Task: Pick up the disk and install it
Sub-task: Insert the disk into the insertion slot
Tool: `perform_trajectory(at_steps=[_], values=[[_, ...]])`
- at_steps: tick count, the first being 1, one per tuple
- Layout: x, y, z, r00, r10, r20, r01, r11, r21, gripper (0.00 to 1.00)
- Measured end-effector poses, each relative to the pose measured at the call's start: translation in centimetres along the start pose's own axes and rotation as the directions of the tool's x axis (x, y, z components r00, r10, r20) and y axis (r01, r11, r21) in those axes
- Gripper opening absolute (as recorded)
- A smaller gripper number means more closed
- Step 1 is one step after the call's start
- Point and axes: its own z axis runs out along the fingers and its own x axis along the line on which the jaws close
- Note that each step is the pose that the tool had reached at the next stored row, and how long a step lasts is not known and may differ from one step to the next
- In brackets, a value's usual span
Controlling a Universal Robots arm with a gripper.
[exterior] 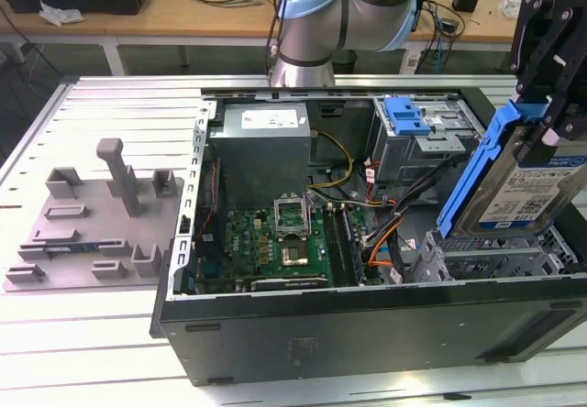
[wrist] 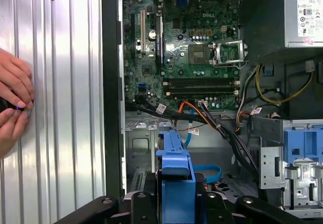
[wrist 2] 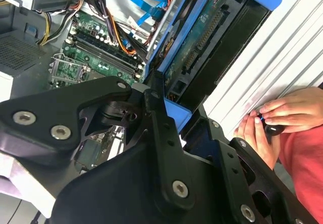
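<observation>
The disk [exterior: 530,185], a silver drive with a white-and-blue label in a blue carrier, hangs tilted on edge over the right end of the open computer case [exterior: 367,324]. My gripper [exterior: 548,118] is shut on the disk's upper part. In the first wrist view the disk is seen edge-on, its blue carrier [wrist: 174,176] [wrist 2: 204,32] clamped between the black fingers [wrist: 137,204] [wrist 2: 157,114]. Under it lies the grey metal drive bay [exterior: 500,262] at the case's corner.
Inside the case are the green motherboard [exterior: 275,242], a grey power supply box [exterior: 261,146], loose cables [exterior: 385,214] and a drive cage with a blue latch piece [exterior: 406,114]. A grey fixture plate [exterior: 92,233] lies at the exterior view's left. A person's hands [wrist: 12,100] hold a small black device beside the case.
</observation>
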Motion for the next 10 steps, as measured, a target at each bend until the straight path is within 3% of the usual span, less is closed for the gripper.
perform_trajectory(at_steps=[10], values=[[0.01,0.00,0.50,1.0000,0.000,-0.0001,0.000,1.0000,0.0000,0.36]])
